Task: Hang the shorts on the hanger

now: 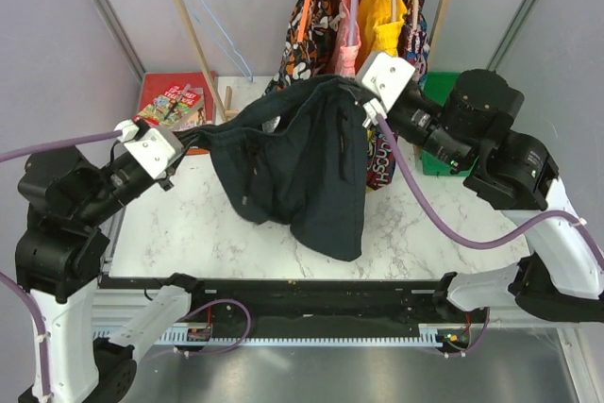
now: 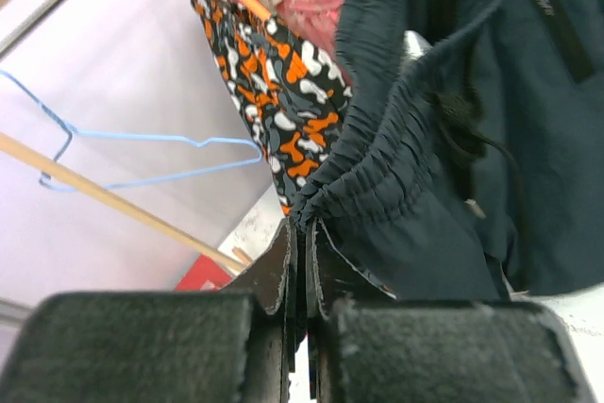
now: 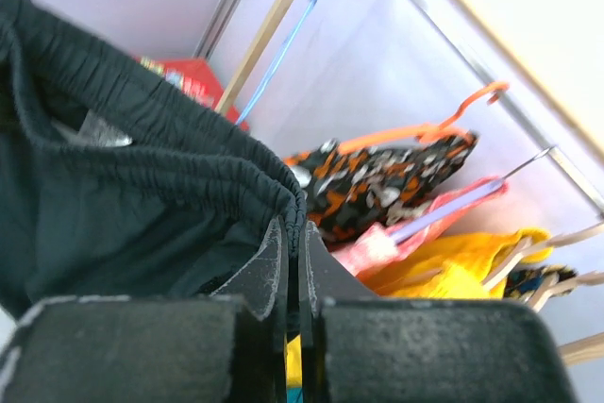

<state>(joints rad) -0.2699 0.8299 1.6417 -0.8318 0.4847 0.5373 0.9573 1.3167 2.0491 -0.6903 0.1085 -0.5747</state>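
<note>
From above, I see the shorts (image 1: pixel 302 162) slung mid-frame over the counter (image 1: pixel 179 224). The left pincer (image 1: pixel 192 142) and right pincer (image 1: pixel 357 93) each clamp the waistband. Left wrist: pads pinch gathered waistband at centre, and the hanger (image 2: pixel 142 136) hangs apart at frame left. Right wrist: pads closed on the elastic edge.

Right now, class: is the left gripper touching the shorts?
Touching. The left wrist view shows the left gripper pinching the shorts at the waistband.
</note>
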